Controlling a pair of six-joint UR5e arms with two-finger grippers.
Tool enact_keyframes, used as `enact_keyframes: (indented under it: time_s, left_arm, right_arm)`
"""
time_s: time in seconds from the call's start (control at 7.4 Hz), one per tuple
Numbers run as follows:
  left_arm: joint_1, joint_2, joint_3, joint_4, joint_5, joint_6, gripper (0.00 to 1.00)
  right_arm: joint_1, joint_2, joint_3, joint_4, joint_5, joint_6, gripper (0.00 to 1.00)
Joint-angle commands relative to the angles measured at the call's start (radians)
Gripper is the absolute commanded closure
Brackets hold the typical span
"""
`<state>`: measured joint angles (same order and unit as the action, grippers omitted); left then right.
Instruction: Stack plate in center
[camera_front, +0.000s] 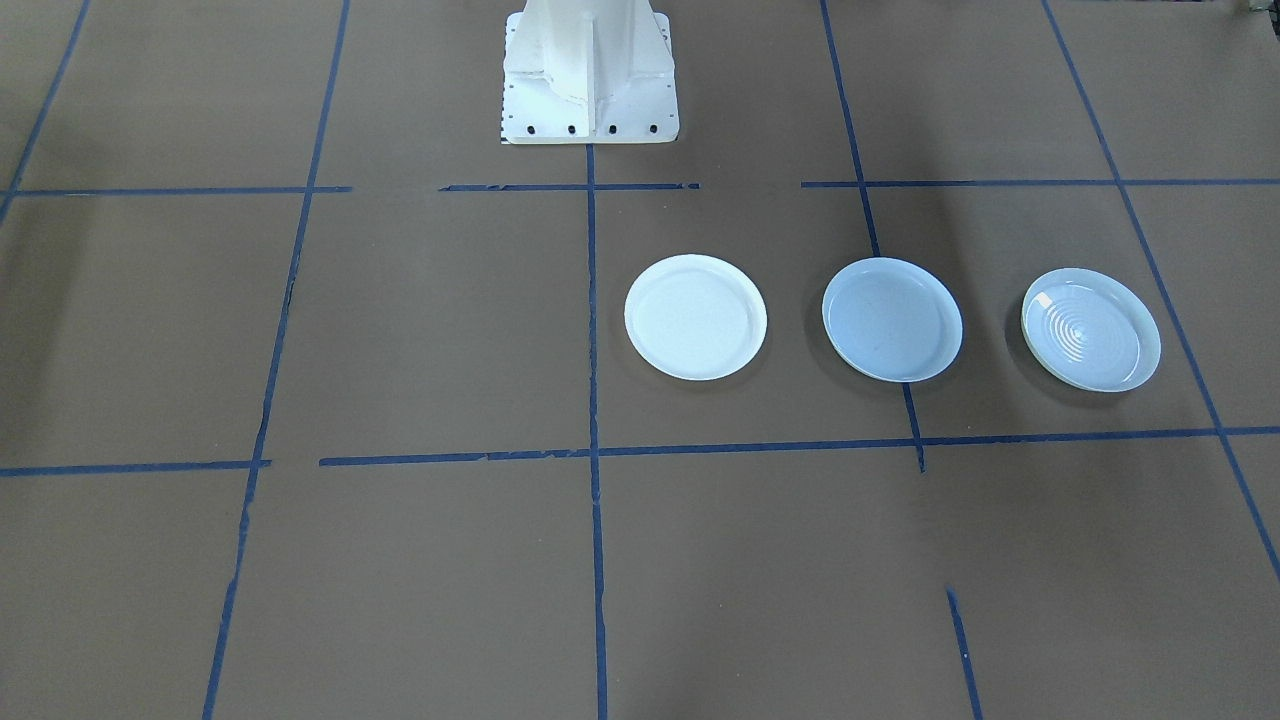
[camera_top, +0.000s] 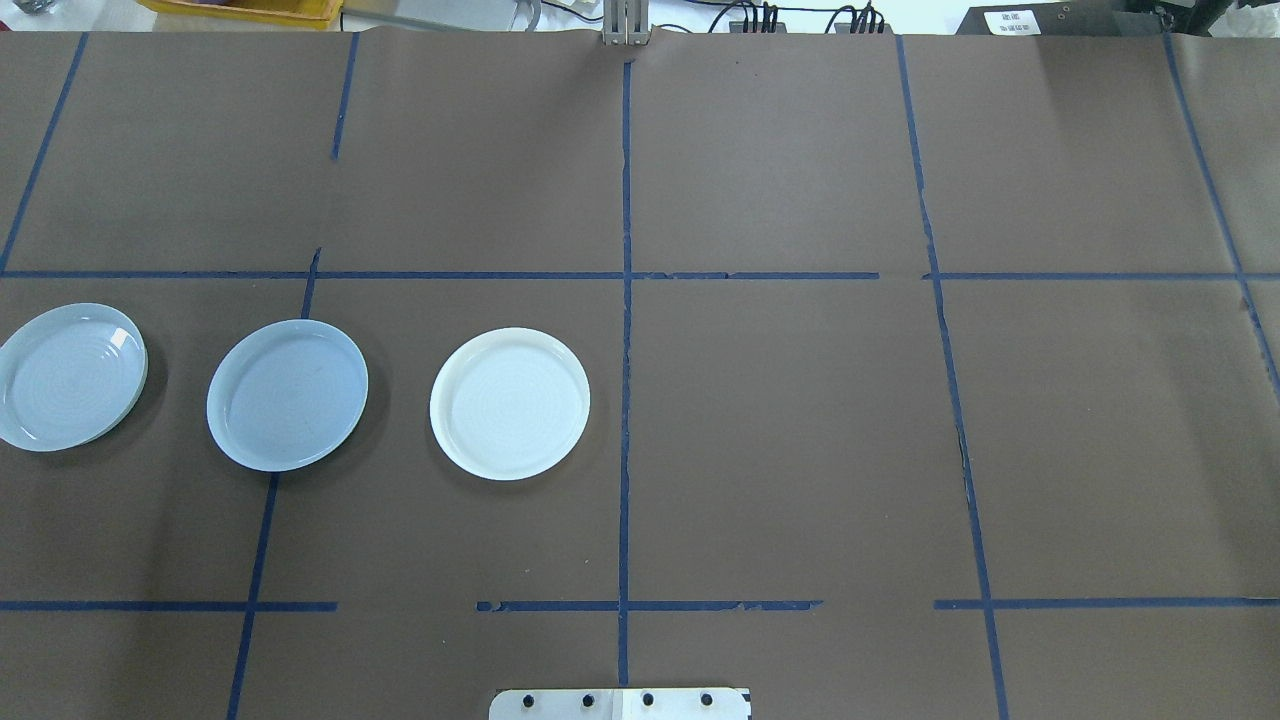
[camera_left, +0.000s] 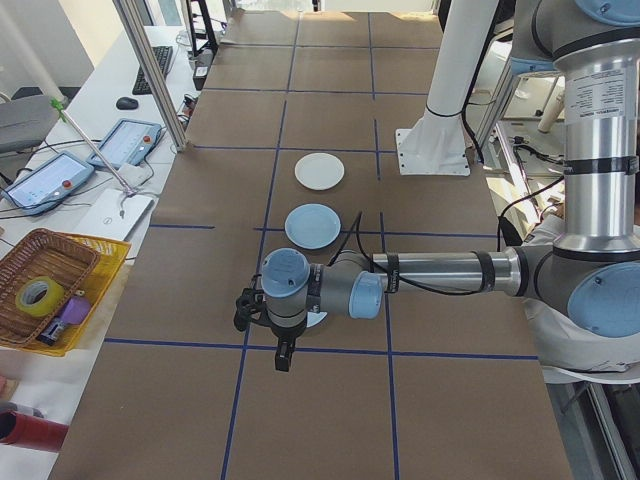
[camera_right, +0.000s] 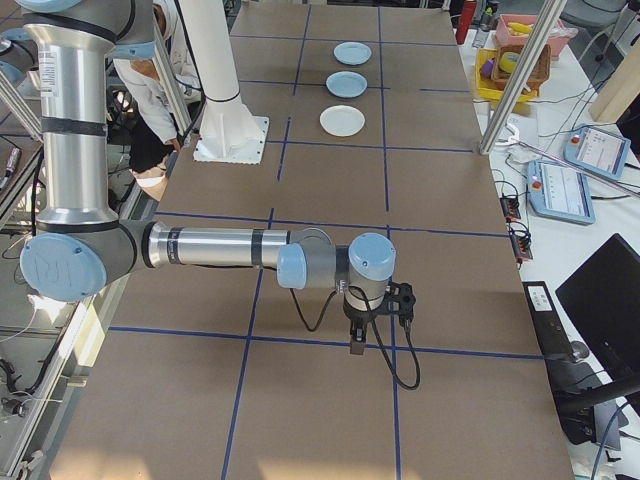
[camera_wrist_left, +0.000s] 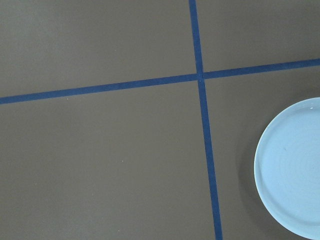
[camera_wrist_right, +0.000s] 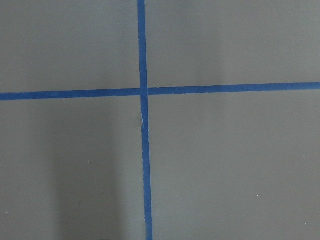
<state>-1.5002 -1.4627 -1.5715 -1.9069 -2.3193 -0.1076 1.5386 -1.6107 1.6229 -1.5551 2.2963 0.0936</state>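
Sitting between white plate (camera_top: 510, 403) and ringed plate (camera_top: 68, 377), center plate (camera_top: 287, 395), both arms' fingers' spread impossible to tell

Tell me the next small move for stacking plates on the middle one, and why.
Probably shift the left arm over the ringed plate to grasp its rim. All three plates lie apart, nothing is stacked, and that plate sits beside the smooth bluish middle plate, at the edge of the left wrist view.

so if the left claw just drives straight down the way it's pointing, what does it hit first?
Probably bare table paper. The left claw points down, and its wrist view shows brown paper and blue tape below, with the ringed plate off at the edge. Depth is unclear, so the plate's rim could be close.
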Motion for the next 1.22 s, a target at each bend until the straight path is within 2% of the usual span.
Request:
enact_keyframes:
  time_s: [0.0, 0.27, 0.41, 0.54, 0.68, 0.81, 0.95, 1.08]
  left_arm:
    - [0.114, -0.001, 0.14, -0.337, -0.02, -0.269, 0.0]
    - [0.222, -0.008, 0.236, -0.583, -0.017, -0.477, 0.0]
    - [0.265, -0.039, 0.301, -0.666, -0.012, -0.553, 0.0]
    - [0.293, -0.065, 0.347, -0.725, -0.011, -0.604, 0.02]
    - [0.311, -0.073, 0.36, -0.733, -0.011, -0.616, 0.02]
    - [0.317, -0.073, 0.366, -0.735, -0.012, -0.616, 0.06]
    - [0.321, -0.073, 0.367, -0.733, -0.014, -0.618, 0.23]
    - [0.325, -0.073, 0.369, -0.733, -0.018, -0.618, 0.31]
  right_arm:
    - [0.0, 0.0, 0.0, 0.0, 0.0, 0.0, 0.0]
    - [0.0, 0.0, 0.0, 0.0, 0.0, 0.0, 0.0]
    - [0.0, 0.0, 0.0, 0.0, 0.0, 0.0, 0.0]
    - [0.0, 0.0, 0.0, 0.0, -0.001, 0.0, 0.0]
    - [0.0, 0.0, 0.0, 0.0, 0.0, -0.002, 0.0]
    - [0.0, 0.0, 0.0, 0.0, -0.001, 0.0, 0.0]
    - [0.0, 0.0, 0.0, 0.0, 0.0, 0.0, 0.0]
    - [0.0, 0.0, 0.0, 0.0, -0.001, 0.0, 0.0]
